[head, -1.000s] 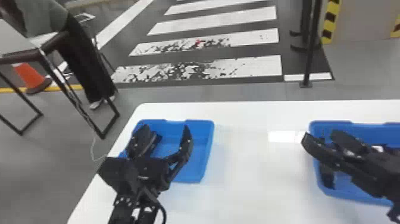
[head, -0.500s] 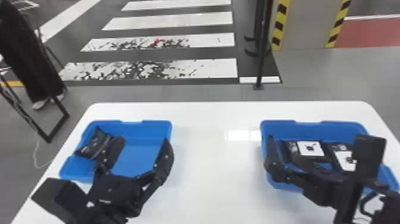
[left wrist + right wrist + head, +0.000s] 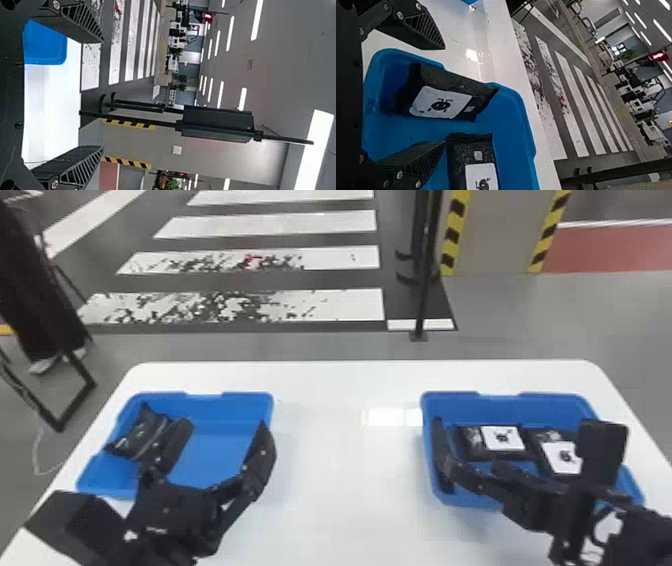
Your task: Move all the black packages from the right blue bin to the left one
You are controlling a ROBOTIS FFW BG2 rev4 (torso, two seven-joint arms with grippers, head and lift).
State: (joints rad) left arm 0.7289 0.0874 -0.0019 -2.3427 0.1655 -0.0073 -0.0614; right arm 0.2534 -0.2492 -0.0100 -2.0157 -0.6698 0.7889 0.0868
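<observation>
desk [image 3: 345, 495]: left bin [image 3: 225, 455], right bin [image 3: 500, 410], apart | left bin: package [image 3: 142, 437] at left side | right bin: 2 packages [image 3: 502, 440], side by side | behind desk: crosswalk [image 3: 340, 305]

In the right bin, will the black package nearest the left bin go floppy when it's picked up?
The package may bend a bit, since its wrapping looks wrinkled like a bag. Its shiny patches suggest it could be slippery. It looks flattish, so it probably won't roll.

On two black packages [image 3: 451, 80], white labels [image 3: 424, 107] with a dark emblem [image 3: 440, 105], any wording illegible
</observation>
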